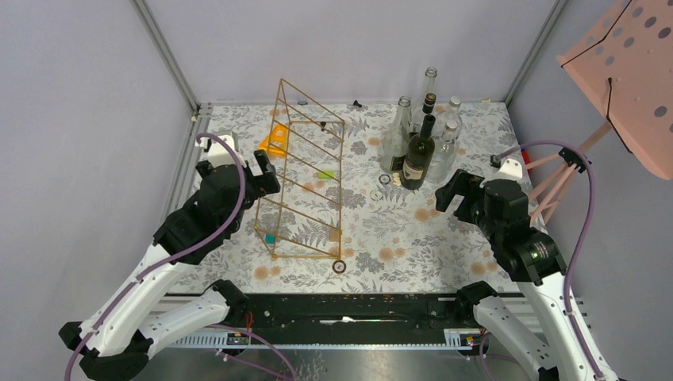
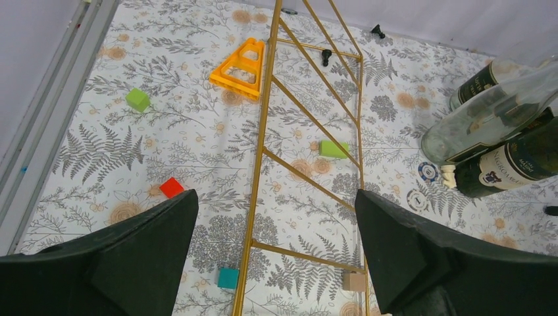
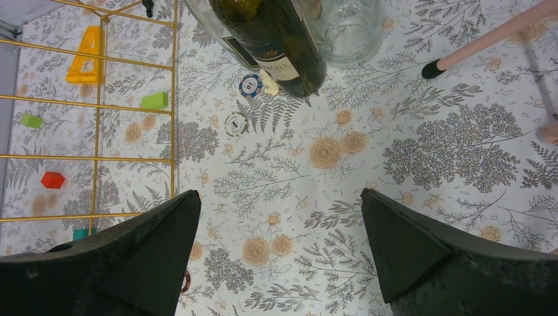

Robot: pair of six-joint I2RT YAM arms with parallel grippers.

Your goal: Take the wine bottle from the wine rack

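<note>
The wine bottle (image 1: 418,155) stands upright on the tabletop (image 1: 397,238) at 1 o'clock, among clear bottles (image 1: 394,139) that partly hide a second dark one. The wine rack (image 1: 305,171) stands well apart, at 10 o'clock. The left tool (image 2: 275,197) gapes wide, a rack post showing between its fingers. The right tool (image 3: 279,194) is wide too, holding nothing. Both wrist views cut off the bottle necks.

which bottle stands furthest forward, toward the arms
The dark labelled bottle at the group's front; the clear bottles stand beside and behind it.

The bottle (image 3: 273,29) has a label (image 3: 281,66) with lettering too blurred to read. At its 8 o'clock, a blue chip (image 3: 250,85) and a white chip (image 3: 235,123) bear unclear numerals.
</note>
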